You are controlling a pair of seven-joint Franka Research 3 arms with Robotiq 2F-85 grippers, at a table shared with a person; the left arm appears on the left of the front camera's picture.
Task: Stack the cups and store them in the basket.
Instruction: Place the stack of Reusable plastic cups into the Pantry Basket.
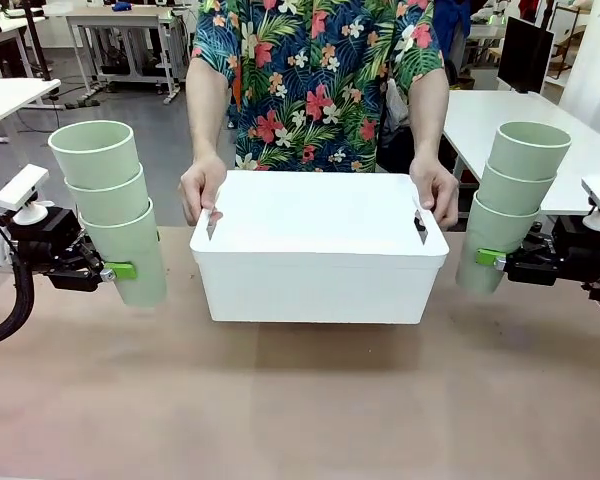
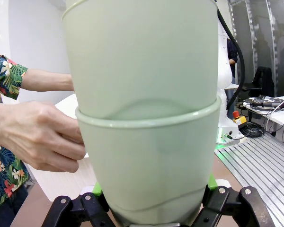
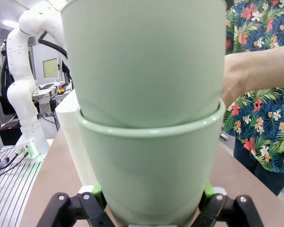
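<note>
Two stacks of three pale mint-green cups hang above the table. My left gripper (image 1: 120, 270) is shut on the bottom cup of the left stack (image 1: 110, 205), which leans left at the top. My right gripper (image 1: 488, 258) is shut on the bottom cup of the right stack (image 1: 510, 200), leaning right. Between them sits the white basket (image 1: 320, 260), held at both short ends by the person's hands (image 1: 200, 190). In the left wrist view the cups (image 2: 142, 118) sit between green pads (image 2: 97, 190); the right wrist view shows the same with its cups (image 3: 146, 118).
The person in a floral shirt (image 1: 320, 80) stands at the table's far edge behind the basket. Brown tabletop (image 1: 300, 400) stretches in front of the basket. White tables (image 1: 540, 120) stand behind at both sides.
</note>
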